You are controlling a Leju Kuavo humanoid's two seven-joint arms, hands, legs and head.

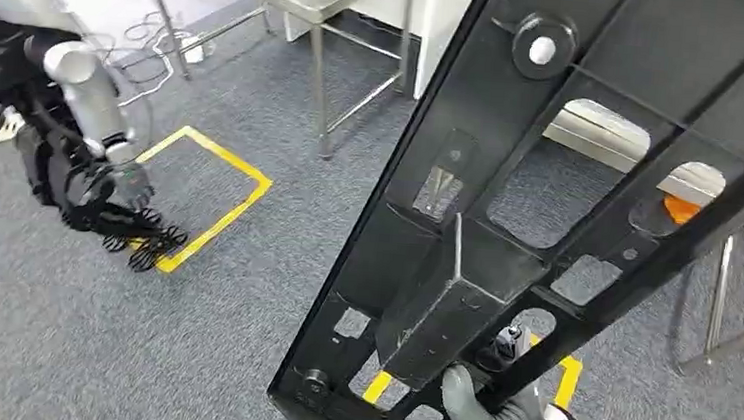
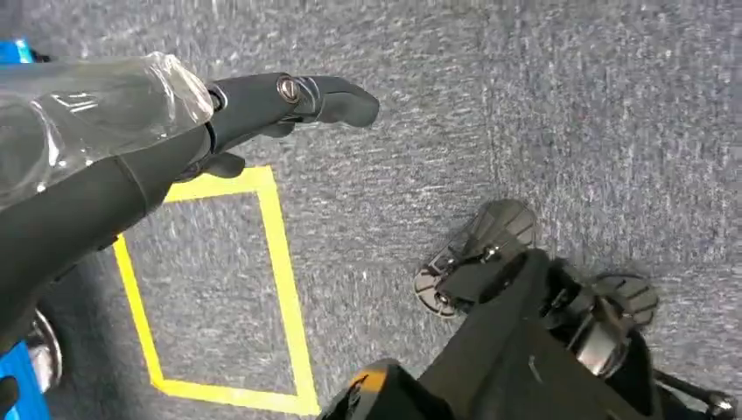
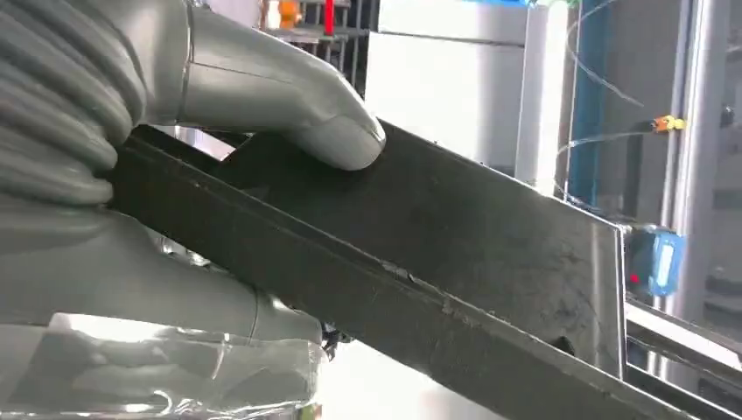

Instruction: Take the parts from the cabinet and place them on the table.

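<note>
A long black frame part (image 1: 561,185), pierced by cut-outs and crossed by ribs, runs diagonally from the lower centre of the head view to its upper right, carried above grey carpet (image 1: 241,290) marked with yellow tape squares (image 1: 211,195). Metal tables (image 1: 334,6) stand along the top of the frame, one at upper centre and another behind the part at right; an orange object (image 1: 682,208) shows through one cut-out.

The part looks rigid and fairly heavy, probably pressed metal or hard moulded plastic, with smooth dark faces that could slide in a grasp. Held near one end, its length would likely lever hard against the wrist. The boxy raised section (image 1: 450,316) low on the part, with its square edges, seems the sounder place to hold; the thin ribs look less suited to taking the load.

The right hand (image 1: 493,410), at the bottom of the head view, grasps the part at that lower end. In the right wrist view its grey thumb (image 3: 289,105) presses onto the flat black face (image 3: 455,236) while the rest of the hand wraps beneath.

The left hand (image 1: 108,194) is out of the head view, carrying nothing. In the left wrist view its dark fingers (image 2: 297,96) reach out over the carpet; how far apart they sit cannot be told.
</note>
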